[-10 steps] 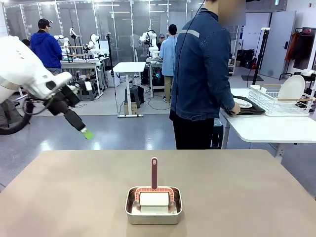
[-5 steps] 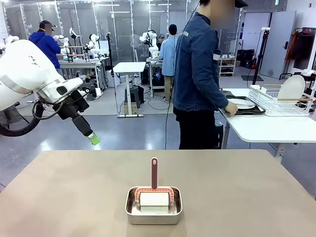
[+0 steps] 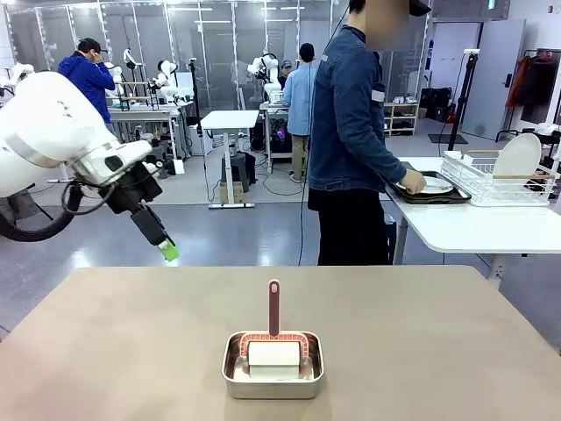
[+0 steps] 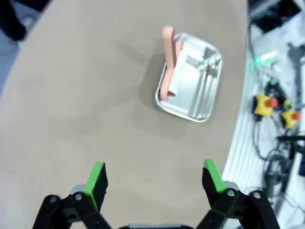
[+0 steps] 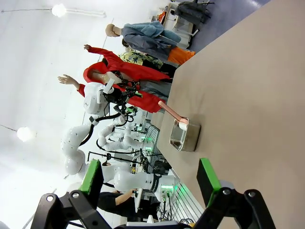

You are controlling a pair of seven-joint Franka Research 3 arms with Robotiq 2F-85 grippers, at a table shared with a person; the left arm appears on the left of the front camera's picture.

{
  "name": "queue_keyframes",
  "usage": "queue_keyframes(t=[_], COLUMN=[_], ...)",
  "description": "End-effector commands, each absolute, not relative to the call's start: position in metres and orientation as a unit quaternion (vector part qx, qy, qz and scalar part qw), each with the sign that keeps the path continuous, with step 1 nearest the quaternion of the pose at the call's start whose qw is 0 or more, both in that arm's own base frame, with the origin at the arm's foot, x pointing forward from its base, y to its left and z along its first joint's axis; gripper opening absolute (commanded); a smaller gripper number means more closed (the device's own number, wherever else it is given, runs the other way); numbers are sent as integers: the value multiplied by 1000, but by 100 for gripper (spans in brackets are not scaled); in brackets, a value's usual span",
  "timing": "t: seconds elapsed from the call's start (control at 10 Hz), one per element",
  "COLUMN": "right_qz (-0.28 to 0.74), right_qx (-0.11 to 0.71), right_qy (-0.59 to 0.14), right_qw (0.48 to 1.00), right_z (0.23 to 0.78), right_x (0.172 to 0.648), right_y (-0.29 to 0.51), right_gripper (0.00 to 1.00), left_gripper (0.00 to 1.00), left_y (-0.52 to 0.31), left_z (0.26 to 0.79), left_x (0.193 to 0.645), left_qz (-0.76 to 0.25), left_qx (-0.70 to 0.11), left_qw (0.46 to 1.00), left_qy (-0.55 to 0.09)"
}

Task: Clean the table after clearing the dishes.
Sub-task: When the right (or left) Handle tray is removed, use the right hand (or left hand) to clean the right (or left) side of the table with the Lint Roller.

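The left tool (image 4: 155,174) is held spread left of the pan (image 3: 273,387), whose upright handle (image 3: 273,307) could be toppled if clipped.

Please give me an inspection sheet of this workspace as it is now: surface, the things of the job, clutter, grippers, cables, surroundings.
Surface: brownish table, bare apart from one pan.
Job's things: dark tray with a white plate lies on the white side table; a person's hand is on it.
Clutter: steel pan near the middle of the table, holding a tool with an upright reddish handle.
Grippers: left gripper open, empty, above the table; right gripper open, empty.
Cables: black cable loops at the left arm's wrist.
Surroundings: dish rack beside the tray; other people farther off.
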State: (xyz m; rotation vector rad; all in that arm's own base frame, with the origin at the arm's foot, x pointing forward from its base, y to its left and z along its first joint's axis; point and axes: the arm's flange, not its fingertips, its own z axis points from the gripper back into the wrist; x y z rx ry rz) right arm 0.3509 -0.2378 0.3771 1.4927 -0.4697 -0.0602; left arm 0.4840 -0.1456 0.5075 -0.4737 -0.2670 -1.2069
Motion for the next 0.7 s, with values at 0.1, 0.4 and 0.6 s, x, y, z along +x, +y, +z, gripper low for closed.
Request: queue_keyframes(t=[0.1,0.4,0.6], right_qz=[-24,-24,-24], right_qx=[674,674,674], right_qy=[-214,-214,-214], right_qw=[706,706,706], right_z=[380,380,380], right_x=[348,348,348], right_y=[-237,-237,-237], right_gripper=[100,100,100], left_gripper=[100,100,100], left_y=[-213,-278,-317], left_z=[505,511,515], left_x=[527,538,544], left_qz=[-640,-681,-697], left_qx=[-185,-150,-119], left_qw=[743,716,707], left_qy=[-66,-31,-1])
